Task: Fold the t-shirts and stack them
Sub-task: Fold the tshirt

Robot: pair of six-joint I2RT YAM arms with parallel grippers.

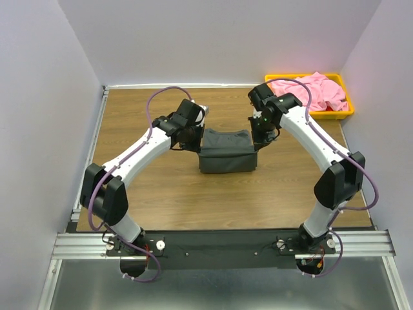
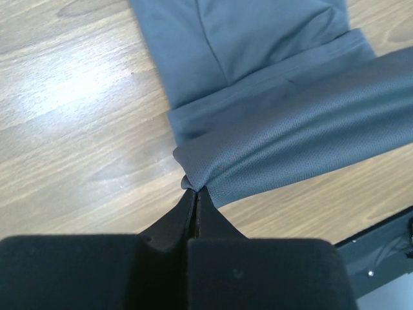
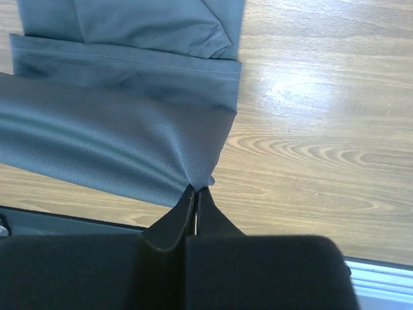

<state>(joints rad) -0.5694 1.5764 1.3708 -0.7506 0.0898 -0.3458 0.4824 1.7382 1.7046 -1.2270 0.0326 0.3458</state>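
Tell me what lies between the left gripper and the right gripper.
The dark grey t-shirt spans that gap, partly folded; the left gripper and right gripper each pinch one end of it. The top view shows this.

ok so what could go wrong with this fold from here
The left hand and right hand each pinch only a small corner of the grey t-shirt, so the cloth might slip free mid-fold. If the two hands travel unevenly, the raised part could land skewed or wrinkled on the layers lying flat on the table.
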